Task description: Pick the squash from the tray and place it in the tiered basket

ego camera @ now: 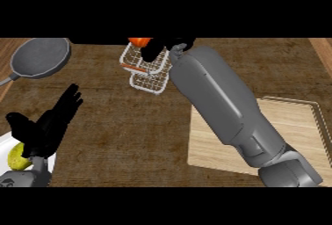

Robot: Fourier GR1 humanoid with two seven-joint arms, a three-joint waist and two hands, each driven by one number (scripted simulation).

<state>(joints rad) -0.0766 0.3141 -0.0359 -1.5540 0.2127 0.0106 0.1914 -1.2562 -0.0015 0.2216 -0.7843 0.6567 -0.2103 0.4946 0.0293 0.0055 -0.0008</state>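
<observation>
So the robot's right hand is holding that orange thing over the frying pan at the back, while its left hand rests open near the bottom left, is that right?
Not quite. In the head view, the right hand holds the orange squash over the white wire tiered basket, not over the frying pan, which sits apart at the far left. The left hand does rest open at the lower left.

Nothing readable here, honestly. No labels, brands, numbers or signs on anything around the tiered basket (146, 66), and none on the basket itself either.
</observation>
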